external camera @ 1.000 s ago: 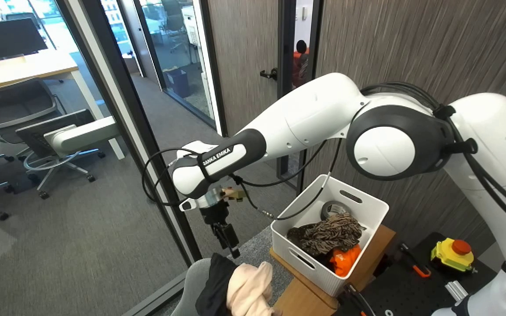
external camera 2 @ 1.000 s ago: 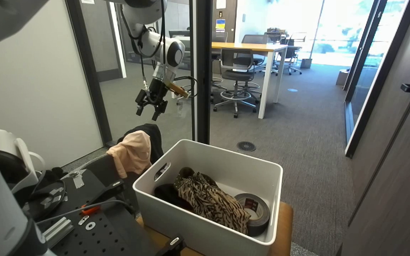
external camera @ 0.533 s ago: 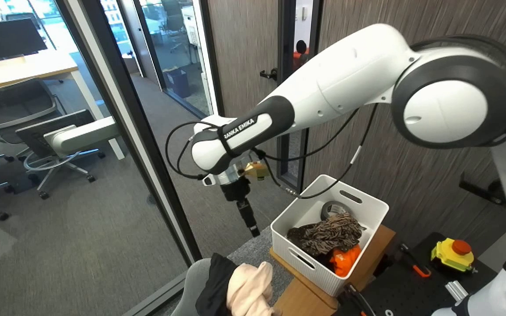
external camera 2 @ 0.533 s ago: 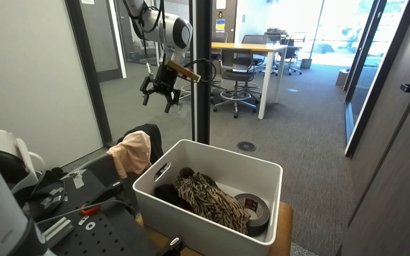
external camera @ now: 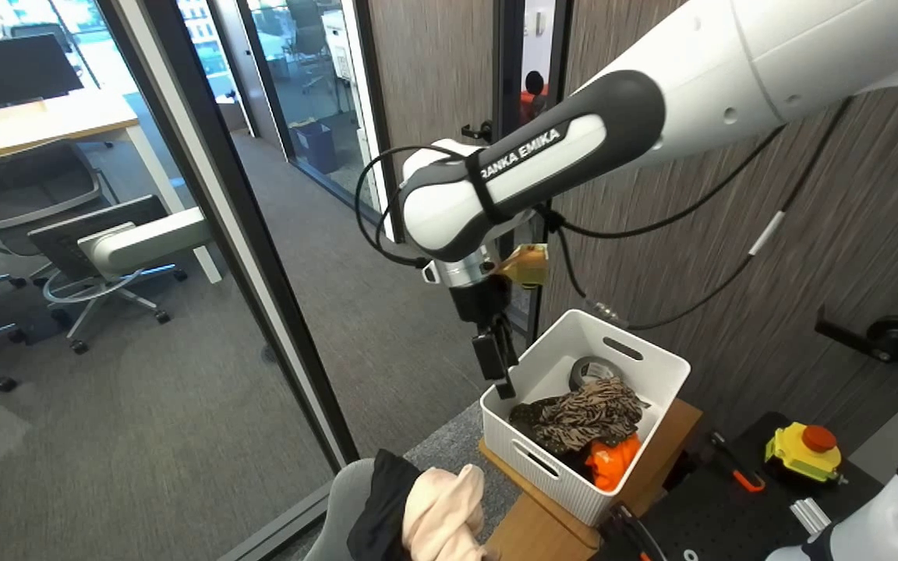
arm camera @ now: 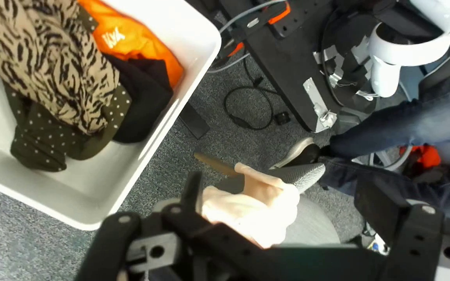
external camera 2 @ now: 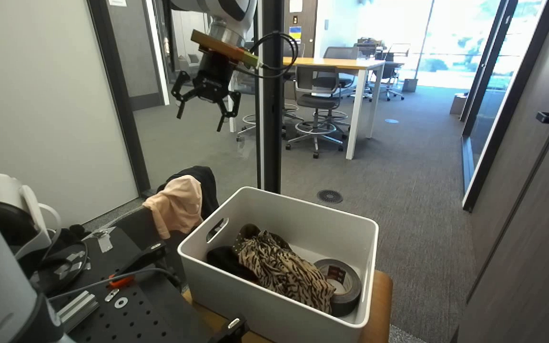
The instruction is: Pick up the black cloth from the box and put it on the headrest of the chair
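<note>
Grey carpet [external camera 2: 427, 238] underfoot, wood-grain wall [external camera: 846, 265] behind the arm [external camera: 706, 101] in an exterior view. Gripper [external camera 2: 200, 118], black, points down at a slight tilt, well above the height of the box [external camera 2: 246, 305]; fingers [arm camera: 379, 210] spread wide apart, released. Yellow-brown block [external camera 2: 222, 47] sits just above it at the wrist. Wrist view shows the box off to one side of the fingers, cream cloth [arm camera: 252, 210] seen through the gap between them, farther down. Box is a white bin on a wooden top [external camera: 527, 536]. Inside it: black cloth [arm camera: 143, 103], by the side nearest the chair headrest [external camera: 346, 499], touching an orange cloth [arm camera: 143, 37]. Dark dotted cloth [arm camera: 49, 136] beside the black, striped brown cloth [arm camera: 49, 58] lying over the dotted one, tape roll [external camera 2: 348, 305] toward the opposite end. Headrest, pale grey, near the box, bears a second black cloth [external camera: 388, 502], draped, with the cream cloth partly over it. Leg in jeans [arm camera: 385, 123] near the cream cloth in the wrist view. Stop button [external camera: 802, 452], yellow with red cap, at a black bench [external camera: 702, 510]. Farther out, table [external camera 2: 331, 61] with grey swivel chairs [external camera 2: 320, 101].
</note>
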`<state>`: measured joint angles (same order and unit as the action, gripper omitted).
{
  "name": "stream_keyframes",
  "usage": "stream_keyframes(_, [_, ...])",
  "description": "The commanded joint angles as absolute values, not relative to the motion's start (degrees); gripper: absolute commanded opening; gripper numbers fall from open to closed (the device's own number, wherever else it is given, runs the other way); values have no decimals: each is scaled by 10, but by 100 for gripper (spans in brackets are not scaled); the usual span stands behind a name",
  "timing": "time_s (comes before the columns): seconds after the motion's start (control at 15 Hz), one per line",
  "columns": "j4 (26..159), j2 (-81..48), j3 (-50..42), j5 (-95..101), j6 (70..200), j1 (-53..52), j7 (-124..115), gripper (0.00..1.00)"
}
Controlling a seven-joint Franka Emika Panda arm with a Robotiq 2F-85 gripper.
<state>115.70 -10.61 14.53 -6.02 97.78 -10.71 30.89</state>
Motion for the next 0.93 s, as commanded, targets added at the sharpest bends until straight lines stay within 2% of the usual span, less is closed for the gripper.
stream_keyframes(0.0, [1270, 38, 130, -107, 989, -92, 252, 100])
stream_keyframes(0.87, [1492, 453, 84, -135, 950, -86, -12, 100])
